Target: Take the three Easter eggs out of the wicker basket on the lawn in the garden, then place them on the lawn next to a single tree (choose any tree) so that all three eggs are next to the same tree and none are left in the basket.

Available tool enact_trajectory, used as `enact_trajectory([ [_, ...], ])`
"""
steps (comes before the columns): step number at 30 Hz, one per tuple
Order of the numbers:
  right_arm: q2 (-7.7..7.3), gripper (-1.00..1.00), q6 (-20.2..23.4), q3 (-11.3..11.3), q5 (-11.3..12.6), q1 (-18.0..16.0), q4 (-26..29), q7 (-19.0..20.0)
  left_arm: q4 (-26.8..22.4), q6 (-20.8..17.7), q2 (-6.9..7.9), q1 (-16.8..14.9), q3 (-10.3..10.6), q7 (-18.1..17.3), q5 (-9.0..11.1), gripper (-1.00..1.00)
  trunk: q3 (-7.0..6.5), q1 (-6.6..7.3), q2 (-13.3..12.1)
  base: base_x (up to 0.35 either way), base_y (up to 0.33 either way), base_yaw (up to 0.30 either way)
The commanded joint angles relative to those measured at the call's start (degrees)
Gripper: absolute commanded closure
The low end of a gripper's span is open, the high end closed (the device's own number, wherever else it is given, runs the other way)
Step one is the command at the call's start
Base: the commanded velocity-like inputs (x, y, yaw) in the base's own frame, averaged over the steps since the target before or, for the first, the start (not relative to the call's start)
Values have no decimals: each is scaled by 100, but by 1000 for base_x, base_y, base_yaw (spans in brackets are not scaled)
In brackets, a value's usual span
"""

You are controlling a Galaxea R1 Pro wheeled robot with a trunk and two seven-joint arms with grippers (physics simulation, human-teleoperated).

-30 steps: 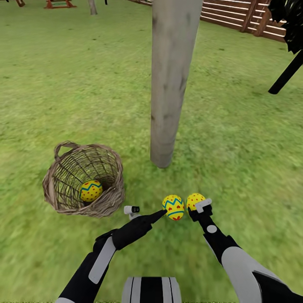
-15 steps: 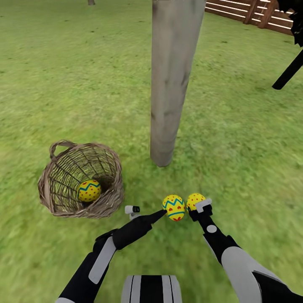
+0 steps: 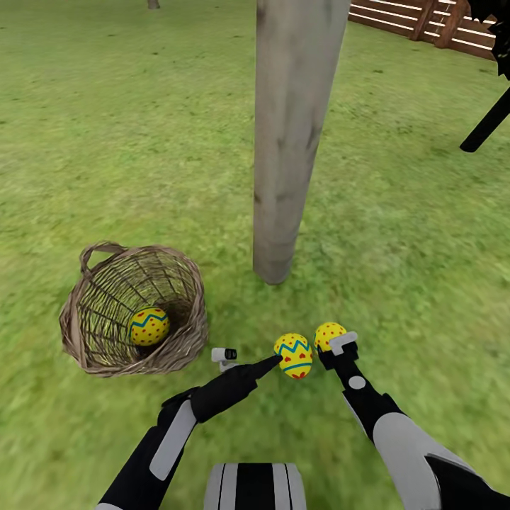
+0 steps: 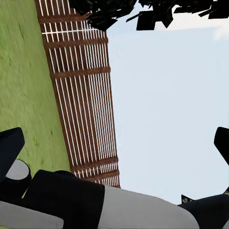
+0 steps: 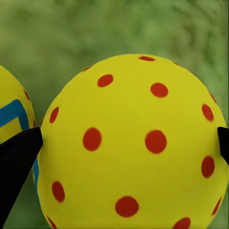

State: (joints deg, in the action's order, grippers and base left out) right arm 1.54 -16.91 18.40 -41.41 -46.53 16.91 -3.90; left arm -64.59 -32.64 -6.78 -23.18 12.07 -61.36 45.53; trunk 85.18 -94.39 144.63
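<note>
Since a second ago the whole head view has slid: the wicker basket (image 3: 133,310) sits a little lower and further left and the far red frame has dropped out of the top, which is the camera tilting, while arms and eggs keep their places in the picture.

By size, the lawn (image 3: 106,142) spreads across the frame, mottled green and blurred at the edges. The tree (image 3: 289,134) rises through the upper centre as a smooth grey-beige trunk, its foot just below the middle. Lower left of it lies the brown open-weave basket, tipped so its mouth faces the camera, with a loop handle at the rim and one zigzag egg (image 3: 149,326) inside.

At lower centre, two eggs are close to the trunk's foot. The right gripper (image 3: 334,347) pinches the red-dotted egg (image 5: 133,143), a dark fingertip (image 5: 19,157) pressed at each side in the right wrist view. The second zigzag egg (image 3: 294,355), yellow with a blue band and red marks, is beside it, overlapped in the head view by the tip of the left gripper (image 3: 251,365); whether that gripper is spread or pressed together cannot be told, nor whether this egg rests on the grass.

The step in hand looks like setting down the dotted egg by the tree. Next likely comes lowering it, letting go, then reaching into the basket for the last egg.
</note>
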Motion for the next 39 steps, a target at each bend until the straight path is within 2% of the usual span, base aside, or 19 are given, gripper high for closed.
enact_trajectory([
  [1, 4, 100, -23, 40, -60, -5, -6, -21, 0, -49, 1, -2, 6, 1, 43, -100, 3, 1, 1, 0, 0, 0],
  [10, 5, 100, -15, 43, -64, -6, -12, 4, 7, -49, -3, -2, 5, 1, 43, -100, 3, 1, 1, 0, 0, 0],
  [11, 4, -100, -15, 47, -62, -6, -12, -6, 8, -49, 0, -2, 5, 1, 43, -100, 3, 1, 1, 0, 0, 0],
  [28, 4, -100, -15, 66, -60, -6, -12, 13, 26, -49, 1, -2, 5, 1, 52, -100, 3, 1, 1, 0, 0, 0],
  [37, -1, -100, -6, 67, -52, -6, 15, 16, 26, -49, 1, -2, 5, 1, 78, -100, -196, 24, -11, 0, 0, 0],
  [39, 7, -100, -1, 73, -52, -6, 357, 20, 26, -49, 1, -2, 5, 1, 78, -100, -241, 29, -14, 0, 0, 0],
])
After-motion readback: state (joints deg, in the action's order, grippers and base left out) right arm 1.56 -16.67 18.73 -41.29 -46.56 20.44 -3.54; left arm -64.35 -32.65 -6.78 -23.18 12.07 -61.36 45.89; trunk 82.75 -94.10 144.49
